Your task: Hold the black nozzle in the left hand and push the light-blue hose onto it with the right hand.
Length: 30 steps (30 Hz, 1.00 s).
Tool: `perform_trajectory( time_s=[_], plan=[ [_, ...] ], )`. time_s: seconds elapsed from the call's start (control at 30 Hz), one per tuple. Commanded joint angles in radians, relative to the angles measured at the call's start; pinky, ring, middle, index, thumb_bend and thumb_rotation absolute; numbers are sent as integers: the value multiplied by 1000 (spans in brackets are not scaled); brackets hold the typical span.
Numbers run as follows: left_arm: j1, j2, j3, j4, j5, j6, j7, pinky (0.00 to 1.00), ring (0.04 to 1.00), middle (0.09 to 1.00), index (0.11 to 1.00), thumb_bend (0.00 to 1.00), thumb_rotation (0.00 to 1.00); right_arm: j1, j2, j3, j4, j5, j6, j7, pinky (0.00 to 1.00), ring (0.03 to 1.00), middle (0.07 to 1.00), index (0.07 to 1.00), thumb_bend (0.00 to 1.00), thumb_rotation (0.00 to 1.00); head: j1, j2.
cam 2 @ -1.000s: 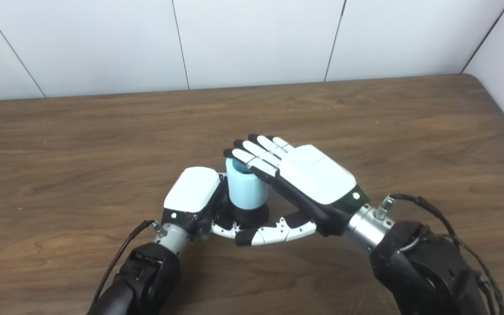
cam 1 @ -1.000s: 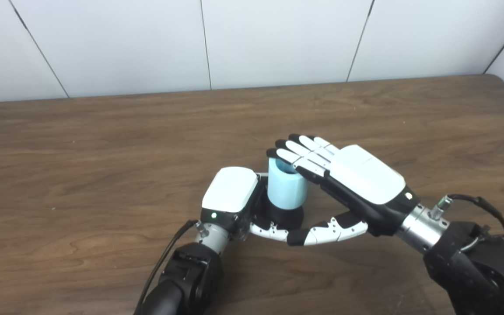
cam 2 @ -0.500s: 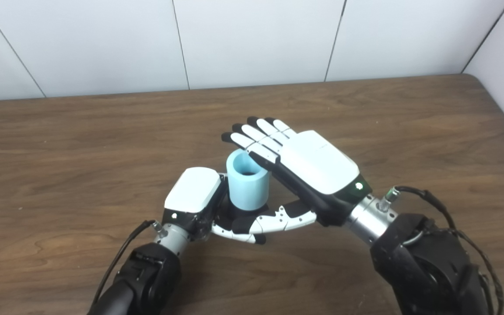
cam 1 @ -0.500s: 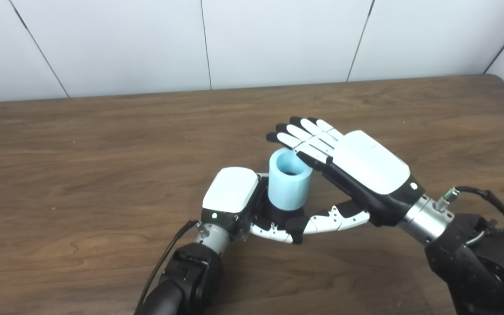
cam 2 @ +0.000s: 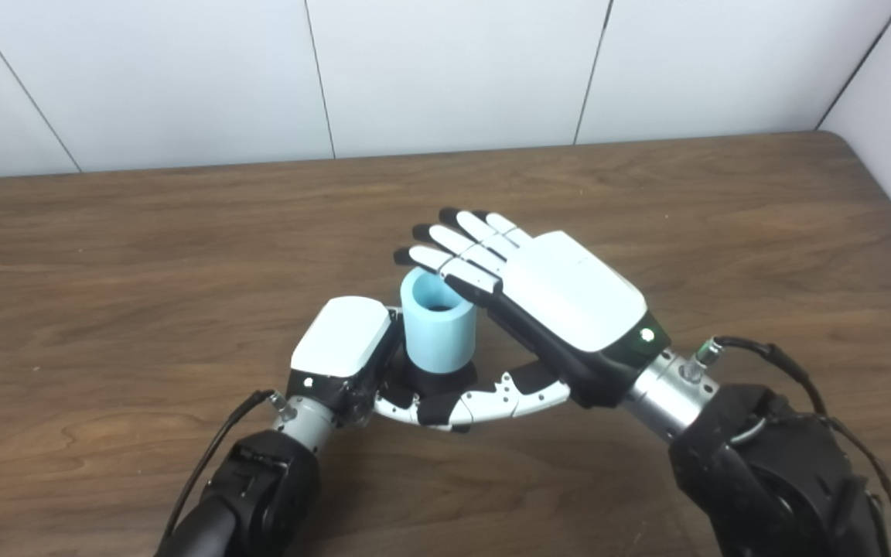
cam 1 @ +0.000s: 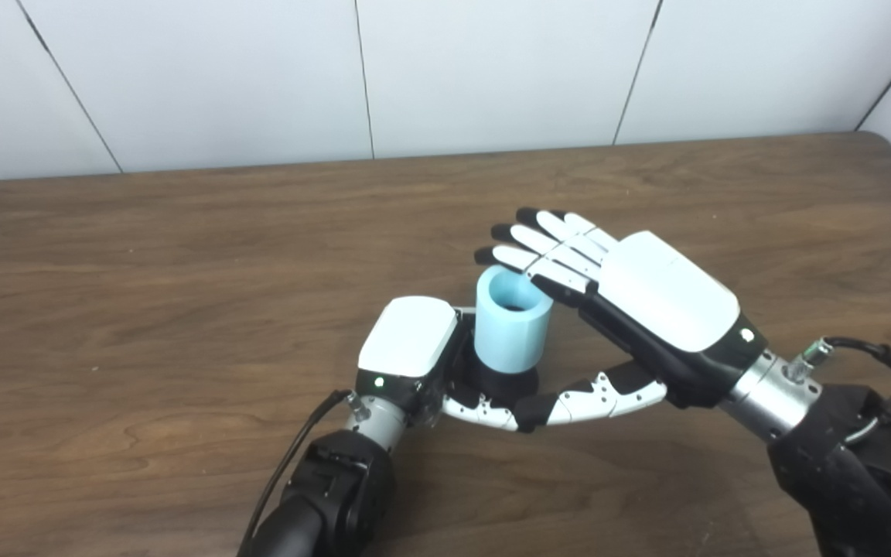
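We've got the hose (cam 1: 513, 323) seated upright on the nozzle (cam 1: 501, 381), mid-table (cam 1: 144, 309), long axis vertical, open end up. Left hand (cam 1: 414, 348) wraps the nozzle base; right hand (cam 1: 631, 298) flat, fingers spread, holding nothing, just above the rim. Prob. only a final press left.

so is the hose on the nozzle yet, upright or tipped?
On and upright. The light-blue hose stands vertically on the black nozzle, its open end facing up; the seating depth cannot be told.
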State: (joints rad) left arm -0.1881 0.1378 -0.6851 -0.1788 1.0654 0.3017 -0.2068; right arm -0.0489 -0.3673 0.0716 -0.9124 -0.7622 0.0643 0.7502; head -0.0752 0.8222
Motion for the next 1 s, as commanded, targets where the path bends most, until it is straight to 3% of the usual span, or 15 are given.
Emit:
perform_trajectory(
  time_s=[0.0, 0.97],
  plan=[
    [71, 10, -58, 64, -27, 0, -153, 456, 471, 524, 474, 501, 0, -10, -10, -16, -37, 17, -36, -18, 949, 986, 956, 884, 580, 1000, 0, 2],
    [71, 9, -52, 57, -27, 2, -160, 422, 456, 498, 486, 504, 0, 30, 9, 32, -28, -13, -55, 6, 966, 975, 951, 910, 573, 1000, -4, 13]
  ],
)
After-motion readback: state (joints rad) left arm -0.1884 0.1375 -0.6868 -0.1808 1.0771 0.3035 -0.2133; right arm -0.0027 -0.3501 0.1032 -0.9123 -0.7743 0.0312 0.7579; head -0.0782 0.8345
